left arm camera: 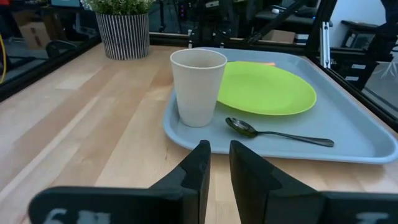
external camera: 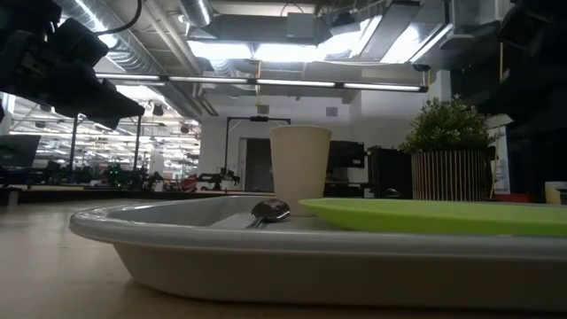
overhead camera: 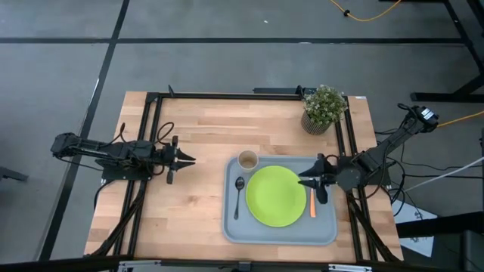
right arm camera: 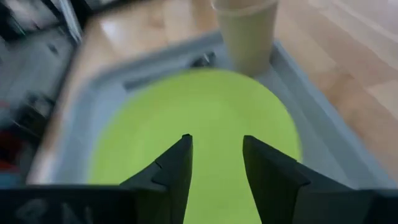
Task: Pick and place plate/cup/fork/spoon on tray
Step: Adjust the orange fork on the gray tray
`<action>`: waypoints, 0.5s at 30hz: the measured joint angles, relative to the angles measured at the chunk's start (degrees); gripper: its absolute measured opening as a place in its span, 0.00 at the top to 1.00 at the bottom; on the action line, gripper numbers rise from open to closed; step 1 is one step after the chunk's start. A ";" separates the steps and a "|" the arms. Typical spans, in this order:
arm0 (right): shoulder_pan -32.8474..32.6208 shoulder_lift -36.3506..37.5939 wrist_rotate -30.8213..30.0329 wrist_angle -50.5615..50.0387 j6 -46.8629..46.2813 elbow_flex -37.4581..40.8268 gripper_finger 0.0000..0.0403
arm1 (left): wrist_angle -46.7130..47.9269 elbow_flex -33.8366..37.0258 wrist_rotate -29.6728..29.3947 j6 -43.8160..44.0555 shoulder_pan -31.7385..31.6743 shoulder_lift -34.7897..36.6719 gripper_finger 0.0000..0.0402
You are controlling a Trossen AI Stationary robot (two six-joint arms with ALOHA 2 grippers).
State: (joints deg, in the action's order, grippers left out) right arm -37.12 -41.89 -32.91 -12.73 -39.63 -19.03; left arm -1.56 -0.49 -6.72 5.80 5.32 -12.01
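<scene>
From above, we see the tray already carrying the plate at centre, the cup at its eleven o'clock, the spoon at nine and the fork at three, so we judge the right claw, fingers apart above the plate's two o'clock edge, should lift straight clear without clipping anything. The low view shows cup, spoon and plate sitting inside the tray's rim. In the left wrist view the left claw, fingers slightly apart and holding nothing, waits over bare tabletop at the tray's nine o'clock.

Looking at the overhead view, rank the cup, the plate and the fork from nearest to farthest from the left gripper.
From the left gripper, which is over bare table left of the tray:
1. The cup, in the tray's back left corner.
2. The plate, in the tray's middle.
3. The fork, along the tray's right edge.
</scene>
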 joint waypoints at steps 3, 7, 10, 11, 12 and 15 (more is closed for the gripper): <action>0.00 0.00 -0.12 5.15 -1.45 0.01 0.64 | 0.00 0.00 0.00 0.00 0.00 0.00 0.87; 0.38 0.02 -0.48 9.15 0.69 -0.01 0.64 | 0.00 0.00 -0.01 0.00 0.00 0.00 0.87; 1.18 0.02 -2.03 9.02 -0.56 -0.01 0.64 | 0.00 0.00 -0.02 0.00 0.00 0.00 0.87; 1.63 0.01 -2.39 8.44 -1.75 -0.01 0.64 | 0.00 0.00 -0.02 0.01 0.00 0.00 0.87; 2.09 -0.14 -2.22 7.79 -2.46 -0.01 0.64 | 0.00 0.00 -0.02 0.01 0.00 0.00 0.87; 2.49 -0.98 -0.43 7.04 -2.83 -0.01 0.64 | 0.00 0.00 -0.02 0.00 0.00 0.00 0.87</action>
State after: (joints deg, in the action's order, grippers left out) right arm -34.63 -42.87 -33.34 -5.69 -42.46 -19.05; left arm -1.56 -0.49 -6.74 5.80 5.33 -12.01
